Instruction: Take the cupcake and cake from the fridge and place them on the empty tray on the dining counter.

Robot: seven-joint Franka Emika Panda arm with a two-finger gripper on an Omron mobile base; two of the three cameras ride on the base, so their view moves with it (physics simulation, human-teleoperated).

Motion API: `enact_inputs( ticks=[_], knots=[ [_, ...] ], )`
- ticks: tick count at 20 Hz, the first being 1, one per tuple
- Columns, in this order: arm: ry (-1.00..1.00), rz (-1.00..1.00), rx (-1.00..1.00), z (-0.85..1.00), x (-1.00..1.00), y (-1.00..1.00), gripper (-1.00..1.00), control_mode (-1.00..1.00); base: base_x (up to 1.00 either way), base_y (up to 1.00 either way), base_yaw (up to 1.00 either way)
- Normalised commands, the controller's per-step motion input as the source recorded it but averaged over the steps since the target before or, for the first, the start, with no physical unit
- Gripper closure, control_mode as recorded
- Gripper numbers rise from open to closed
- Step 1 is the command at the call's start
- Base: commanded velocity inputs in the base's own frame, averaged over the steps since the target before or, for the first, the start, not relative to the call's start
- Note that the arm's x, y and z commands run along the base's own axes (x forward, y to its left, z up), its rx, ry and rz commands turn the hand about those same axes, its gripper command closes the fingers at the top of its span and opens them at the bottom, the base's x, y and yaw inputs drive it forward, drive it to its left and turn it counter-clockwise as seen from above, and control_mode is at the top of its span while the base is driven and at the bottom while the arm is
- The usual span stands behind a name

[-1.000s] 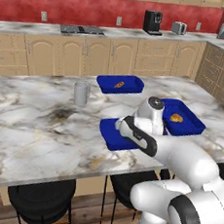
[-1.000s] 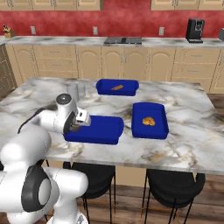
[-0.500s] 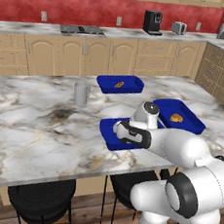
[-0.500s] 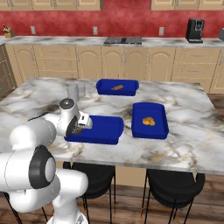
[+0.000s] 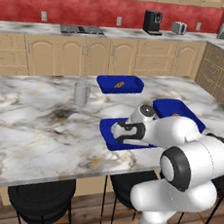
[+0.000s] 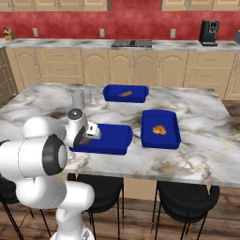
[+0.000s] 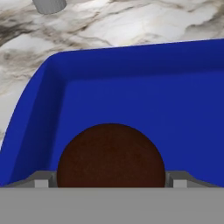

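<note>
The dark-brown cupcake is held in my gripper over the blue tray on the dining counter. My gripper is closed on it, with the fingertips against the cupcake's sides. From the base cameras, the gripper hangs low over the near-left part of the tray, and the hand hides the cupcake. In the right base view the gripper is at the left end of the tray. The cake and the fridge are out of view.
Two other blue trays with orange-brown food lie on the marble: one at the back and one to the right. A grey cup stands left of them. Black stools sit under the near edge.
The hand has sunk and drawn slightly toward the tray's near-left corner. The jaws have stayed closed on the cupcake.
</note>
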Motion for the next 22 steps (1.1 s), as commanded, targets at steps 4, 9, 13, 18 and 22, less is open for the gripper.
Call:
enact_inputs(
  ticks=[4, 9, 13, 18, 22],
  knots=[
    [0.0, 0.0, 0.0, -0.21, 0.29, 0.01, 1.0, -1.0, 0.0, 0.0, 0.0],
    [0.0, 0.0, 0.0, -0.17, 0.27, 0.02, 1.0, -1.0, 0.0, 0.0, 0.0],
    [0.0, 0.0, 0.0, -0.16, 0.26, 0.06, 1.0, -1.0, 0.0, 0.0, 0.0],
    [0.0, 0.0, 0.0, -0.21, 0.28, 0.06, 1.0, -1.0, 0.0, 0.0, 0.0],
    [0.0, 0.0, 0.0, -0.25, 0.36, 0.05, 1.0, -1.0, 0.0, 0.0, 0.0]
  ],
)
